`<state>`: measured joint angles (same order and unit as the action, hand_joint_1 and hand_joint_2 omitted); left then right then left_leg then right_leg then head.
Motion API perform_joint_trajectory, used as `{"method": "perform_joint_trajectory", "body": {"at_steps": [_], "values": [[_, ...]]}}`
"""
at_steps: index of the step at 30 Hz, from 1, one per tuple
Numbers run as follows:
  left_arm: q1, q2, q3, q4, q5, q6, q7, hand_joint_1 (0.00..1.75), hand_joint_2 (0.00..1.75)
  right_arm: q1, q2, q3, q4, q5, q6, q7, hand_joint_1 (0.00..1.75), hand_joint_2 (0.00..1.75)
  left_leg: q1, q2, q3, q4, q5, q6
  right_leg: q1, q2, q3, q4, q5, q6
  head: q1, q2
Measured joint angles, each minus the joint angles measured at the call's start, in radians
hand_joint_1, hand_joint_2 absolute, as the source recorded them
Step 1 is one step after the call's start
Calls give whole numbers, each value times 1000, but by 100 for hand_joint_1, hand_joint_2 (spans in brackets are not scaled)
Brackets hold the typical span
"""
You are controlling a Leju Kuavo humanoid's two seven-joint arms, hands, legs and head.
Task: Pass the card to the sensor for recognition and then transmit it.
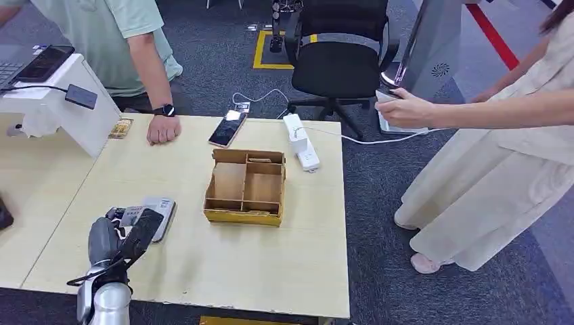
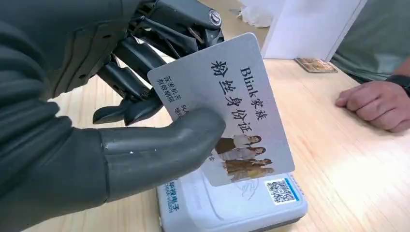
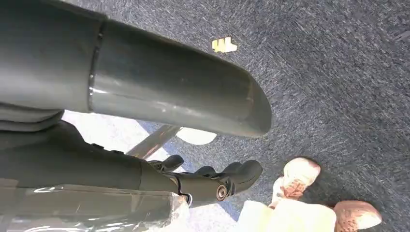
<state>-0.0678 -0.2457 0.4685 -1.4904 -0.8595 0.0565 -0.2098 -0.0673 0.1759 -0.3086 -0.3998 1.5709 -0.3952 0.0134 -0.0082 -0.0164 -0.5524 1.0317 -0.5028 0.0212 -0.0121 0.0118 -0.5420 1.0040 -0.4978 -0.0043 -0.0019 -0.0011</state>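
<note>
The left hand pinches the fan ID card between its thick thumb, pressed on the printed face, and the dark fingers curled behind it; the card juts out past the fingertips and tilts down over the white card reader lying on the wooden table just beyond them, seemingly so that the face comes close enough to be read. Whether the card's lower edge touches the reader cannot be told, since the card covers that spot and the thumb hides part of the print. The right hand hangs over the grey carpet with its fingers apart and nothing in them. Well beyond the left hand's fingers a person's fist rests on the table beside a phone, and another person's hand reaches out at the far right, perhaps to receive the card
</note>
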Motion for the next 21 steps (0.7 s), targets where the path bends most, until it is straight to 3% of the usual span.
{"method": "perform_joint_trajectory", "body": {"at_steps": [21], "values": [[-10,-21,-3,34,3,-6,5,175,175,-1,0,0,0,0,3,1,0,0,0,0,0,0,0,0,0,0,0,0,0,0,0,0]]}}
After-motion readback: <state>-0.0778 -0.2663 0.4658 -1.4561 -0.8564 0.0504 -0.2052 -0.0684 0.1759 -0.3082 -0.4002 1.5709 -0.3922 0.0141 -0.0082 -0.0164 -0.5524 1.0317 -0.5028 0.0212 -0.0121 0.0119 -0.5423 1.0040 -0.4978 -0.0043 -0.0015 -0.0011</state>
